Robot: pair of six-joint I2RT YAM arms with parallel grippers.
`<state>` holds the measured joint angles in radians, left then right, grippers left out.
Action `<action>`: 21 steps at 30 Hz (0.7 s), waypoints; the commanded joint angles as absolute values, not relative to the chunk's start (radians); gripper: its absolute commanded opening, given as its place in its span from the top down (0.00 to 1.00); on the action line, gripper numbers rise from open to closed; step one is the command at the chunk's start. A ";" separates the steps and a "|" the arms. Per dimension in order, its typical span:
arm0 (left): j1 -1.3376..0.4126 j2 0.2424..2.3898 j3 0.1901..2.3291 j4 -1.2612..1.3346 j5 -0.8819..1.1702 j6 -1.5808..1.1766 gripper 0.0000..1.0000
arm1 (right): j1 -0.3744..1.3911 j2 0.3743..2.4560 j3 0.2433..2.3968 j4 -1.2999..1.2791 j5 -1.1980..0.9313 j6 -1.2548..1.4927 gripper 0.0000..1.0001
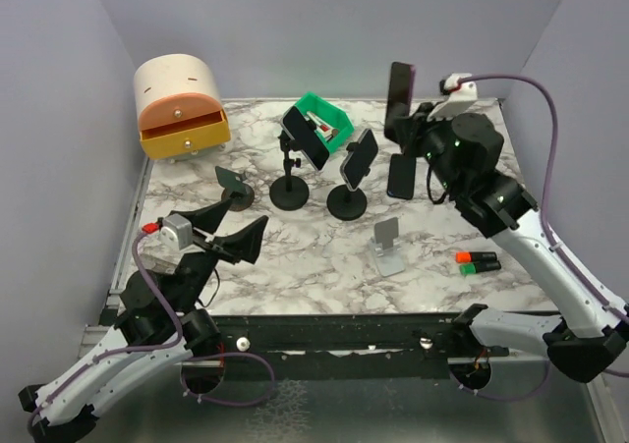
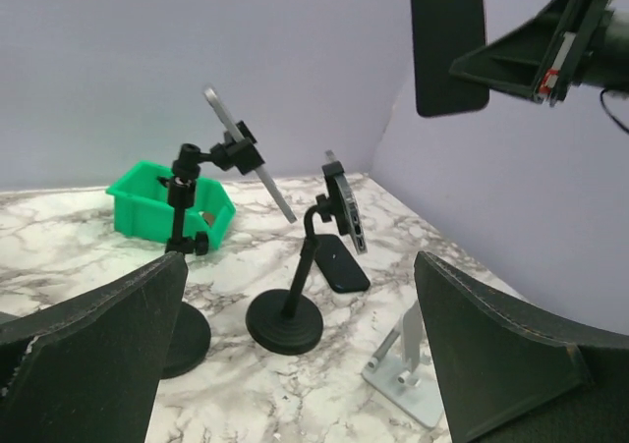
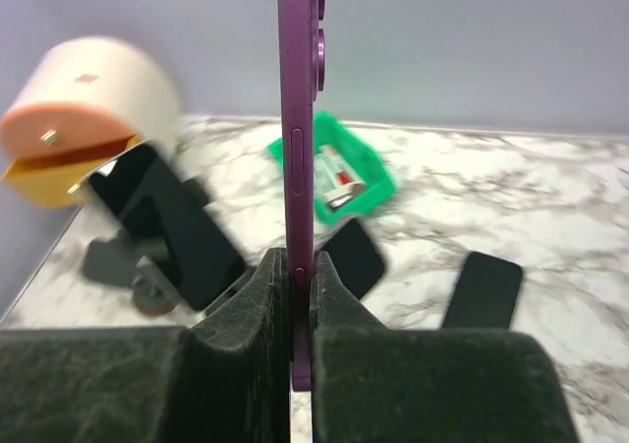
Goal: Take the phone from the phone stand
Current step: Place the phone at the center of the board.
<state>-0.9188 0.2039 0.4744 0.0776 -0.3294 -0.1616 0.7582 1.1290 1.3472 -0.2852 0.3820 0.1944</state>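
Note:
My right gripper [image 1: 402, 119] is shut on a purple phone [image 1: 400, 87], holding it upright in the air above the table's far right; the right wrist view shows the phone [image 3: 297, 119] edge-on, pinched between the pads [image 3: 339, 296]. The left wrist view shows the phone [image 2: 449, 40] hanging high at the right. An empty silver phone stand [image 1: 386, 247] sits mid-table, also in the left wrist view [image 2: 408, 369]. My left gripper [image 1: 231, 229] is open and empty, raised at the near left.
Two black round-base stands [image 1: 290, 193] [image 1: 347, 202] each hold a dark phone [image 1: 305, 137] [image 1: 359, 158]. A black phone [image 1: 401, 177] lies flat. A green bin [image 1: 327, 119], a cream drawer box [image 1: 180, 104], markers [image 1: 479, 261] and a small dark stand [image 1: 233, 183] are around.

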 commanded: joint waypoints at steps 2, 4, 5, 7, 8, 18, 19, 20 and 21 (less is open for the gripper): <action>-0.922 0.108 0.463 0.035 -0.465 -0.153 0.02 | 0.434 1.171 1.347 -0.245 0.183 0.389 1.00; -0.922 0.095 0.465 0.022 -0.477 -0.162 0.02 | 0.294 1.181 1.291 -0.216 0.125 0.452 0.99; -0.922 0.093 0.468 0.013 -0.486 -0.169 0.02 | 0.209 1.189 1.256 -0.198 0.076 0.491 1.00; -0.922 0.094 0.473 0.002 -0.494 -0.180 0.02 | 0.060 1.213 1.181 -0.149 -0.055 0.556 1.00; -0.922 0.098 0.474 0.002 -0.492 -0.181 0.02 | 0.014 1.230 1.147 -0.117 -0.101 0.568 1.00; -0.921 0.166 0.492 0.002 -0.411 -0.209 0.02 | -0.079 1.475 1.102 -0.116 -0.341 0.376 1.00; -0.920 0.168 0.494 -0.009 -0.403 -0.211 0.02 | -0.079 1.506 1.114 -0.137 -0.368 0.355 1.00; -0.920 0.170 0.494 -0.018 -0.396 -0.211 0.02 | -0.080 1.533 1.120 -0.162 -0.376 0.339 1.00; -0.920 0.172 0.494 -0.019 -0.393 -0.211 0.02 | -0.081 1.553 1.124 -0.177 -0.386 0.324 1.00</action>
<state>-0.9188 0.1596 0.4747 0.0082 -0.4400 -0.1982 -0.0677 1.4853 1.0721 -0.1757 -0.2432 0.4145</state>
